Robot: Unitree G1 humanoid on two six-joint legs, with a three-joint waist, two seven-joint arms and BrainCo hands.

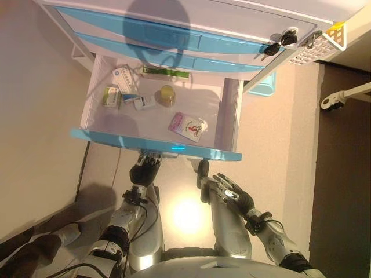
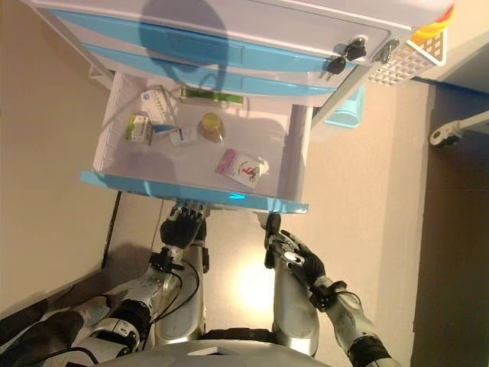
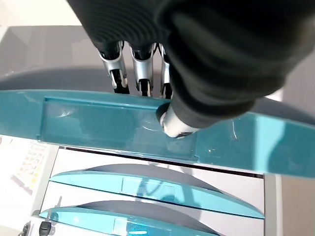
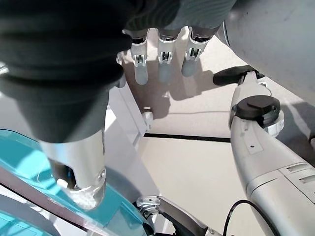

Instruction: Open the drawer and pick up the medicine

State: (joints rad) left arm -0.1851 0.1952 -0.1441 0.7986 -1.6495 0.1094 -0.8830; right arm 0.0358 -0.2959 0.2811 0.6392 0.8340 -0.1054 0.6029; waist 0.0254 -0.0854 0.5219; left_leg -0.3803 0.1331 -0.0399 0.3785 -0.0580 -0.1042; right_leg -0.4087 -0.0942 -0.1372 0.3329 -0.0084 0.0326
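Left hand [image 1: 144, 172] fingertips: tucked under the blue drawer front [image 1: 156, 146], out of sight.
Small boxes [image 1: 123, 78] in the drawer: print too small to read.
Yellowish round item [image 1: 167, 95]: too small to tell what it is.
Cabinet top [image 1: 232, 11]: cut off by the edge.
White basket [image 1: 316, 46]: only partly in view.

Warm light, bright glare on floor [image 1: 186, 215]; round shadow over cabinet [image 1: 174, 23]; wrist views blurred close up.

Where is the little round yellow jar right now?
The yellow jar sits inside the open drawer, near the middle toward the back. A small white box is just to its left, and the pink packet lies nearer the drawer front.
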